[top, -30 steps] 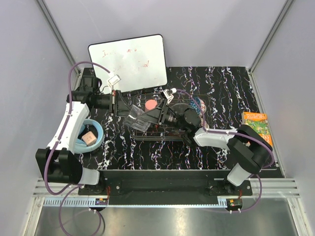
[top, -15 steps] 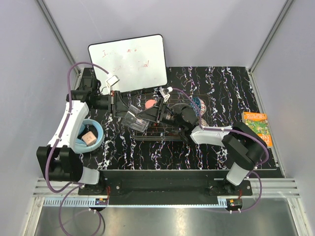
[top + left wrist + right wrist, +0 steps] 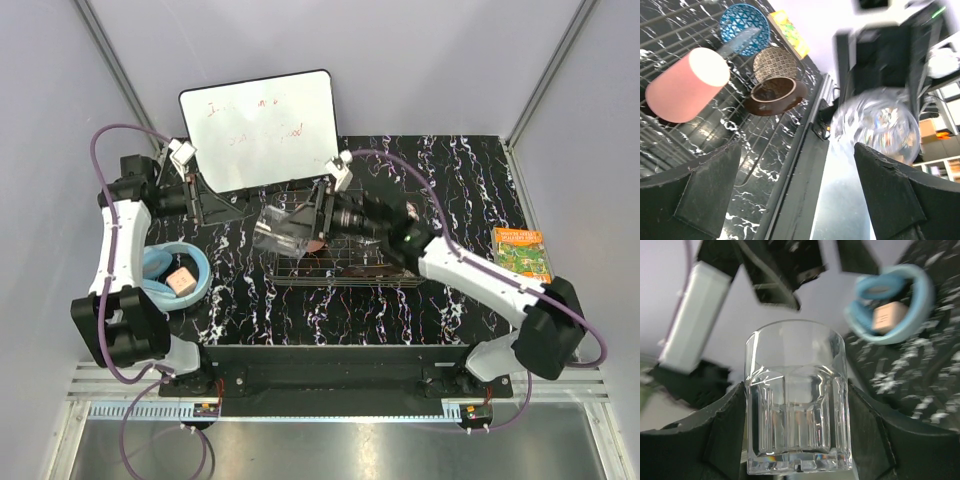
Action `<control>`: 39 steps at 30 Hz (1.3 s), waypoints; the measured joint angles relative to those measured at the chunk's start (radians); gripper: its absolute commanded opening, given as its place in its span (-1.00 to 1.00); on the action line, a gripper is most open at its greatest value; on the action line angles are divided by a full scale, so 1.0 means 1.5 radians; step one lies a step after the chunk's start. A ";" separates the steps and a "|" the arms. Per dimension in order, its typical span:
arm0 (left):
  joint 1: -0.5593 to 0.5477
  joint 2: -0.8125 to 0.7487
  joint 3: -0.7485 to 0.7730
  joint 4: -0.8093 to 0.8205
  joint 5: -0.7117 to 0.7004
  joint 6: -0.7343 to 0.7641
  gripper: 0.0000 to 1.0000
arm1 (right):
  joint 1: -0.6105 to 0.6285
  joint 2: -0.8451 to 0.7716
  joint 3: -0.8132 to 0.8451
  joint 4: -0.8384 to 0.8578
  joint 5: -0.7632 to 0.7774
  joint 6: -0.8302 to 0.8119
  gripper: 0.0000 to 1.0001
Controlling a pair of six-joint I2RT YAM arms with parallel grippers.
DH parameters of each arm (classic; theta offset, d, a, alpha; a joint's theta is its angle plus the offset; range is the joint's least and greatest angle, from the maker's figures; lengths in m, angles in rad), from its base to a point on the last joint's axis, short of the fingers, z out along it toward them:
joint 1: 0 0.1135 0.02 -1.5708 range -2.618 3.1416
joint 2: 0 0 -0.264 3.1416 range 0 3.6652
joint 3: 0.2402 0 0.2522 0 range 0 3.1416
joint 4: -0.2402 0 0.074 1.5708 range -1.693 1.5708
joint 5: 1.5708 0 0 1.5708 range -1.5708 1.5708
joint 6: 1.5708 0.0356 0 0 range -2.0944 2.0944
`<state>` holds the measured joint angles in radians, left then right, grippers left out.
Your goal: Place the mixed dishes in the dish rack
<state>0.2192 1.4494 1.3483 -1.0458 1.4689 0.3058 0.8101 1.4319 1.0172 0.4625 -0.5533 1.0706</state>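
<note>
A clear faceted glass (image 3: 797,415) sits between the pads of my right gripper (image 3: 797,442), which is shut on it. From above, the glass (image 3: 280,228) hangs over the left end of the dish rack (image 3: 350,272). My left gripper (image 3: 213,200) is open and empty, off to the glass's left. In the left wrist view a pink cup (image 3: 687,85), a blue patterned bowl (image 3: 745,22) and a cream-gold patterned bowl (image 3: 774,82) lie on the rack's wires (image 3: 660,30). The glass (image 3: 877,125) shows blurred beyond my open left gripper (image 3: 800,200).
A whiteboard (image 3: 260,125) leans at the back, just behind the left gripper. A plain light-blue bowl (image 3: 178,275) holding a small block stands at the left, by the left arm. An orange-green booklet (image 3: 522,255) lies at the right table edge.
The left gripper opened, let go of the glass and drew back to the left. The right gripper closed on the glass and now carries it alone.
</note>
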 measured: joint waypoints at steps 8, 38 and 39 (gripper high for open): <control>0.002 -0.072 0.000 -0.002 -0.133 0.005 0.98 | -0.001 0.046 0.333 -0.597 0.196 -0.282 -1.00; -0.012 -0.194 -0.078 0.069 -0.503 -0.052 0.98 | 0.046 0.445 0.628 -1.000 0.442 -0.415 -1.00; -0.012 -0.195 -0.078 0.070 -0.503 -0.052 0.98 | 0.047 0.450 0.628 -1.001 0.445 -0.419 -1.00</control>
<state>0.2005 1.1572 1.2320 -0.9413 0.7147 0.2283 0.8803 2.1071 1.9598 -1.0389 0.1143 0.4423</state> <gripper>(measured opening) 0.988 0.733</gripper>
